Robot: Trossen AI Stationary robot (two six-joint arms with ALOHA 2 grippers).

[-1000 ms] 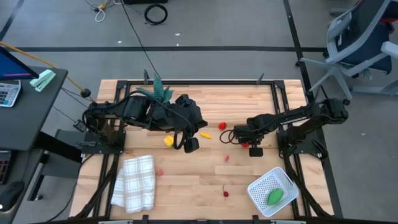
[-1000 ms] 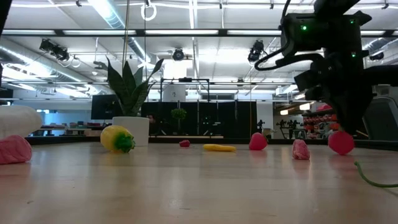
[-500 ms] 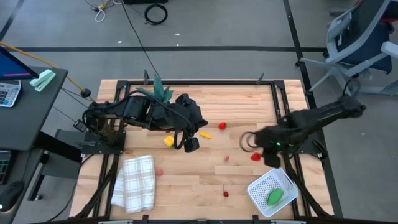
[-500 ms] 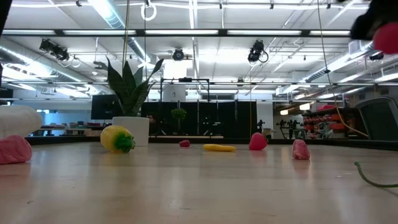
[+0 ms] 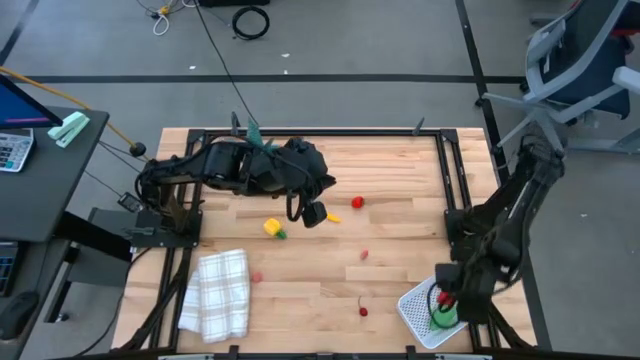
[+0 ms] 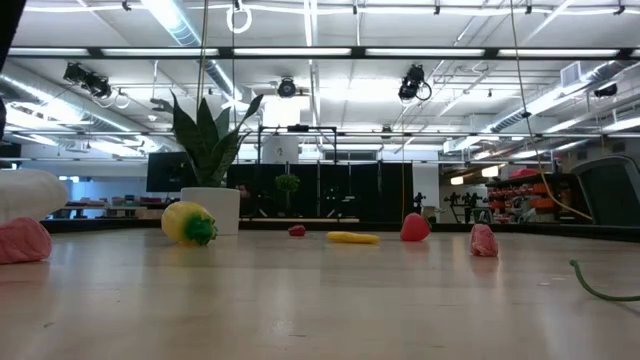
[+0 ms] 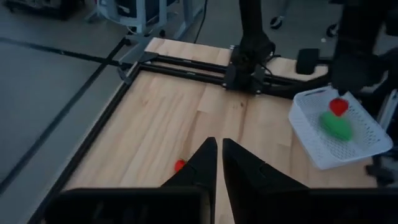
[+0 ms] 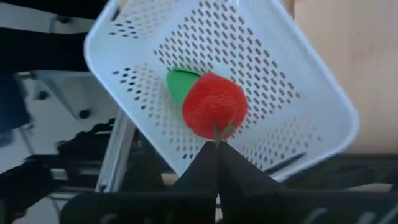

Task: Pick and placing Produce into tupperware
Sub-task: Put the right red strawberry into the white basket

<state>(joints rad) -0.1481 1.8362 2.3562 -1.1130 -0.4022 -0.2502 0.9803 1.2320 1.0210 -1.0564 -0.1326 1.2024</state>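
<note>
Wooden slatted table: right gripper, fingers clamped on a round red toy fruit, hangs over the white perforated plastic tupperware holding a green toy vegetable. Left gripper, fingers together and empty, sits mid-table. A second ago the right gripper was at mid-table with the fruit.

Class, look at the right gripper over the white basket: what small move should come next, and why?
Probably open the right gripper: shut on the round red toy fruit by its stem, it hangs over the white perforated plastic container, where a green piece already lies.
</note>
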